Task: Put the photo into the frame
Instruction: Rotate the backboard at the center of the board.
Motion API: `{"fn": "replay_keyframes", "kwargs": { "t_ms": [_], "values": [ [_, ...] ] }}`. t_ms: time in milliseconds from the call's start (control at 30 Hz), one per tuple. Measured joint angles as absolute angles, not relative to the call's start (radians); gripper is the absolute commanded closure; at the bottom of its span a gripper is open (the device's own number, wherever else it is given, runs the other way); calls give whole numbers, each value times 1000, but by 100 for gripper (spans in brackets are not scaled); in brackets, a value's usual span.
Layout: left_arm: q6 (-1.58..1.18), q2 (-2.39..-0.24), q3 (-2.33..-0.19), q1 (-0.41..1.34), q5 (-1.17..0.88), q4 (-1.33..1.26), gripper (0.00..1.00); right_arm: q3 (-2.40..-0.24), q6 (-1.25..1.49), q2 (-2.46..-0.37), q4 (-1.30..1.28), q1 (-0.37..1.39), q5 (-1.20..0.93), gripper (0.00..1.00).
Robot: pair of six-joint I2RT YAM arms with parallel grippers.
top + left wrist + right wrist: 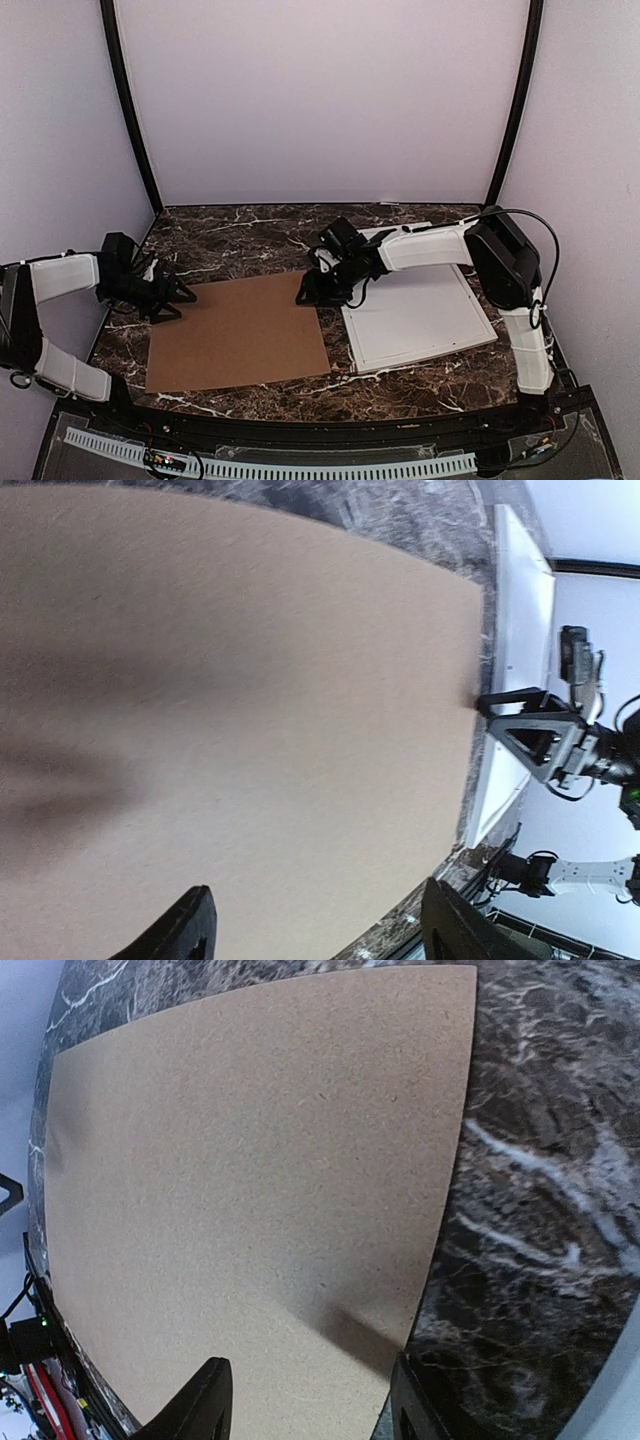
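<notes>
From overhead, the plain brown cardboard sheet (240,335) lies flat on the dark marble counter (250,235). The large white rectangular picture frame (430,315) lies flat just beside it on the right. The left pincer (172,297) sits at the sheet's left edge, the right pincer (308,292) at its far right corner. Only the wrist views show that each has its fingers spread apart over bare cardboard. The left wrist view alone catches the right pincer's tip against the sheet's edge.

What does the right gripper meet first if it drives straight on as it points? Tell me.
The brown cardboard sheet: its flat face near the edge lies just ahead between the open fingers of the right gripper. Depth is unclear, so it may touch the sheet's edge or the marble table beside it.
</notes>
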State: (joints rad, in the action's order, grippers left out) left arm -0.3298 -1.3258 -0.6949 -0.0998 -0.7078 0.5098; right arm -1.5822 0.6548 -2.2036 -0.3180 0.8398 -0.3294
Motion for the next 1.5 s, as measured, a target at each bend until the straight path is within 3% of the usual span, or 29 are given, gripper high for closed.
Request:
{"fn": "replay_keyframes", "kwargs": {
  "t_ms": [200,367,767,1067,1500],
  "values": [
    [-351,-1243,-690,-100,-728,486,24,-1584,648,-2207,-317,849,-349,44],
    [-369,-1235,-706,-101,-587,518,14,-1584,647,-2207,-317,849,-348,43],
    [-382,-1302,-724,-178,-334,524,2,-1586,664,-2206,-317,849,-329,42],
    [-366,-1427,-729,-197,-302,514,4,-1556,739,-2196,-274,850,-350,43],
    [-391,-1449,-704,-223,-369,391,23,-1445,899,-2162,-129,823,-445,53]
  ]
}}
